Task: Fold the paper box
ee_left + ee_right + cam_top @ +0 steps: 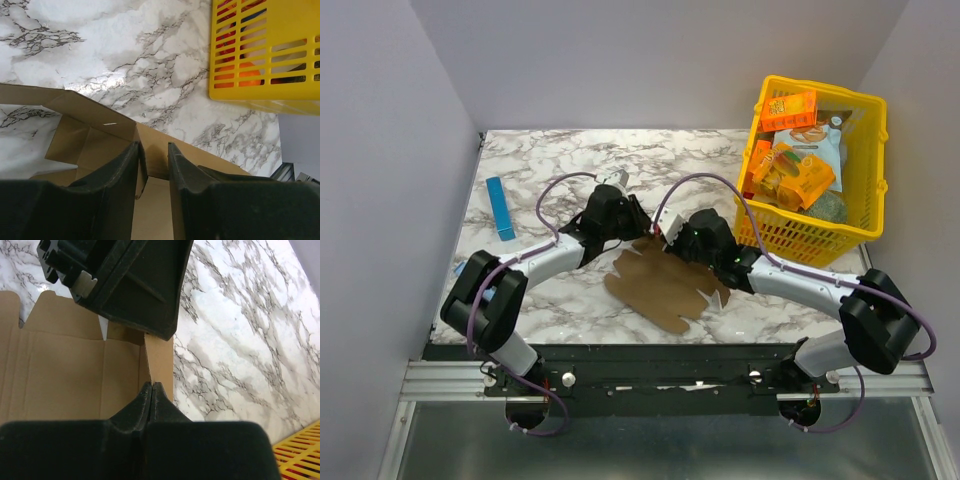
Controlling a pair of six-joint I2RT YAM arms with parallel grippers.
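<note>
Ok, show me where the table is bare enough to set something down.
Far strip of table between the blue bar and the yellow basket: bare. Smaller patch at the front edge, between the paper box and the right arm. Crowded: the middle, where left gripper and right gripper meet at the box's far edge.

The paper box (665,285) lies mostly flat on the counter (550,160) near its front edge, between the 2 arms. The left claw (638,225) and right claw (668,238) meet at the sheet's far edge, the left one just behind and to the left of the right, whose fingers pinch a raised flap. A slim bar (500,208) lies well apart at the counter's left side. A basket (810,240) stands at the far right corner, with snack packs (790,110) piled in it.
</note>
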